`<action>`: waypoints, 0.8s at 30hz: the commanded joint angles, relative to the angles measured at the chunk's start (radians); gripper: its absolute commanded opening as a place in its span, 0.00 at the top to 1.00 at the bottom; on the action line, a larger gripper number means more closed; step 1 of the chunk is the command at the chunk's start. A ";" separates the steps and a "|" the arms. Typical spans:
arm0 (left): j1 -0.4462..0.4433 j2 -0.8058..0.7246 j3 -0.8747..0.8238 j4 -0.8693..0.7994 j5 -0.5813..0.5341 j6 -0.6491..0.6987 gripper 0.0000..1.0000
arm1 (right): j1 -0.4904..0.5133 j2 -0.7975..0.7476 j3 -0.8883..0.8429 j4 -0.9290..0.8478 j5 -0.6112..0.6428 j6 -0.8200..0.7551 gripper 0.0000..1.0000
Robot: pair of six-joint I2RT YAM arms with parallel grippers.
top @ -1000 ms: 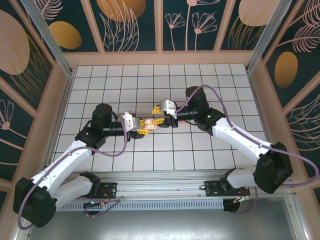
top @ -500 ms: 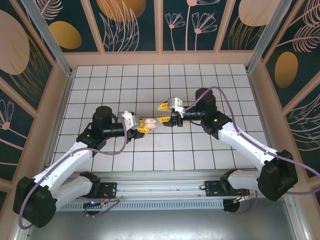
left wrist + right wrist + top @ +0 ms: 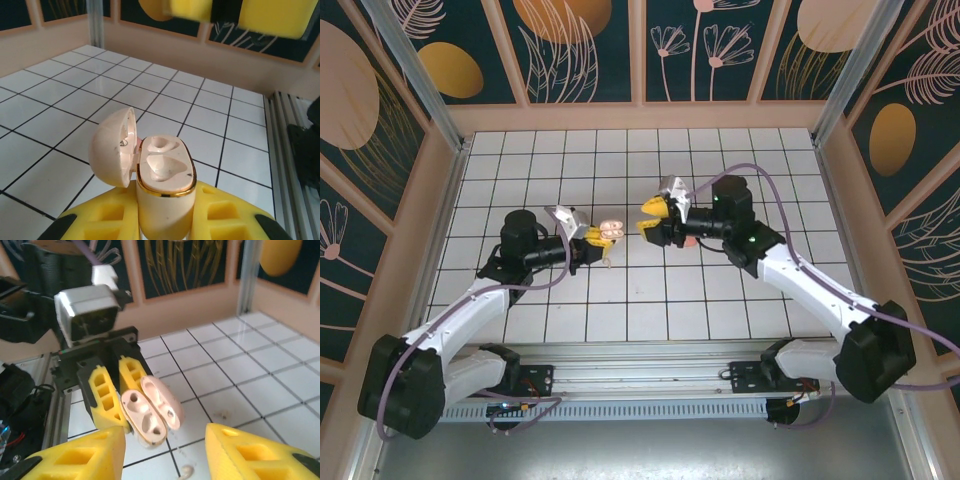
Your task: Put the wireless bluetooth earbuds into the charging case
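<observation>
Case (image 3: 165,172), lid open, in left gripper (image 3: 591,239); wells bare.

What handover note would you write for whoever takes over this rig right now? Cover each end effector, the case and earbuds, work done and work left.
Left end effector: shut on the beige charging case, lid open.
Right end effector: open, empty, facing the case.
Earbuds: both wells empty; a small pale piece on the tile may be one.
Done: case opened and presented.
Left: fetch earbuds, seat them, close lid.
</observation>
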State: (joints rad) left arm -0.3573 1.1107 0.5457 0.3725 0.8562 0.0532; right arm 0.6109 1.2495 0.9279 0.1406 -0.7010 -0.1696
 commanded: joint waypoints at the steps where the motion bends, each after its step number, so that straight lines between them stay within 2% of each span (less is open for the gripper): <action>1: 0.041 0.023 -0.030 0.179 0.027 -0.124 0.81 | 0.024 0.063 0.081 -0.153 0.141 0.138 0.54; 4: 0.097 0.061 -0.053 0.296 0.039 -0.227 0.82 | 0.030 0.140 0.149 -0.270 0.208 0.227 0.54; 9: 0.169 0.092 -0.076 0.399 0.029 -0.332 0.82 | 0.054 0.321 0.333 -0.527 0.310 0.365 0.55; 16: 0.286 0.088 -0.154 0.527 -0.038 -0.474 0.82 | 0.126 0.576 0.540 -0.746 0.364 0.400 0.55; 24: 0.381 0.088 -0.198 0.553 -0.108 -0.548 0.83 | 0.185 0.842 0.799 -0.931 0.413 0.447 0.58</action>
State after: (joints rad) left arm -0.0013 1.2022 0.3573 0.8463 0.7761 -0.4393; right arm 0.7689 2.0392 1.6341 -0.6678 -0.3302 0.2440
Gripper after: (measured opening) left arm 0.204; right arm 0.418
